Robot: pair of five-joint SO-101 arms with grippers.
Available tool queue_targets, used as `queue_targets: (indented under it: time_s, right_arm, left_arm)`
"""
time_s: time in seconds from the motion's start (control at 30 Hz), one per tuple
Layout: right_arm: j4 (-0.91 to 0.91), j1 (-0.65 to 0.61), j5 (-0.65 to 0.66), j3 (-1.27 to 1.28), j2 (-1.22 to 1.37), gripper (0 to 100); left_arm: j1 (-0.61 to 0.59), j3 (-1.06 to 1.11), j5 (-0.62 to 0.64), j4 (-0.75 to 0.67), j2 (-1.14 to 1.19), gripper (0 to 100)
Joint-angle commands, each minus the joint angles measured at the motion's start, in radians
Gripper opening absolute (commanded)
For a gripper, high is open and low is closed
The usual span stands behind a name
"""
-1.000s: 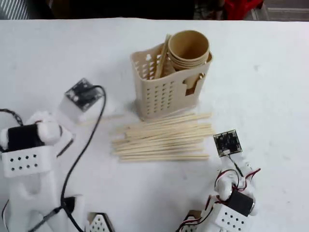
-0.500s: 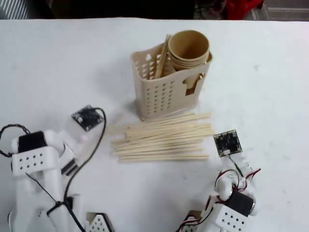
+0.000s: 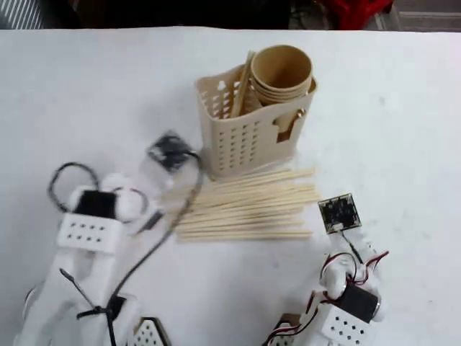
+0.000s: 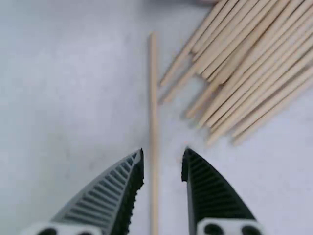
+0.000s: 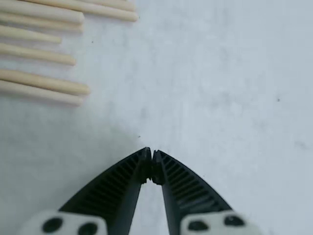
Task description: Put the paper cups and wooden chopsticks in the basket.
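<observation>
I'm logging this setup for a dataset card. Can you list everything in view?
basket: one, cream, perforated, centre back.
paper cups: nested stack, count unclear, tan, inside the basket.
chopstick in the basket: at least one, pale wood, standing beside the cups.
chopstick pile: many, pale wood, flat in front of the basket.
lone chopstick: one, pale wood, flat, just off the pile's end.
table: one, white, under everything.
left gripper: dark fingers, open, either side of the lone chopstick.
right gripper: dark fingers, shut, over bare table by the pile's other end.
</observation>
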Motion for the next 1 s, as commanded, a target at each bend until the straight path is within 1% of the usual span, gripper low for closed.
queue_targets:
  time_s: [0.0, 0.1, 0.2, 0.3, 0.4, 0.53, 0.7, 0.77, 0.9, 0.97]
  right_arm:
    - [0.004, -0.008, 0.012, 0.006, -0.012, 1.7]
    - [0.004, -0.008, 0.012, 0.006, -0.012, 1.7]
    - [0.004, -0.008, 0.012, 0.006, -0.012, 1.7]
    - [0.004, -0.008, 0.012, 0.006, -0.012, 1.7]
    - [0.004, -0.008, 0.012, 0.006, -0.012, 1.7]
    - [0.004, -0.008, 0.012, 0.006, -0.010, 1.7]
    - [0.004, -0.007, 0.012, 0.006, -0.010, 1.7]
    - [0.004, -0.007, 0.012, 0.006, -0.010, 1.7]
    - [0.005, -0.007, 0.012, 0.006, -0.010, 1.7]
    - [0.005, -0.007, 0.012, 0.006, -0.010, 1.7]
  left_arm:
    - [0.044, -0.074, 0.032, -0.029, 0.111, 15]
    - [0.018, -0.104, 0.029, -0.068, 0.245, 15]
    - [-0.031, -0.152, -0.015, -0.097, 0.367, 14]
    - [-0.070, -0.201, -0.048, -0.097, 0.475, 14]
    - [-0.107, -0.247, -0.049, -0.097, 0.565, 14]
    - [-0.119, -0.287, -0.091, -0.098, 0.667, 14]
    - [-0.127, -0.321, -0.087, -0.137, 0.785, 14]
    - [-0.136, -0.359, -0.084, -0.118, 0.823, 14]
    - [-0.168, -0.462, -0.026, -0.048, 0.911, 14]
    - [-0.170, -0.500, -0.025, -0.015, 0.947, 9]
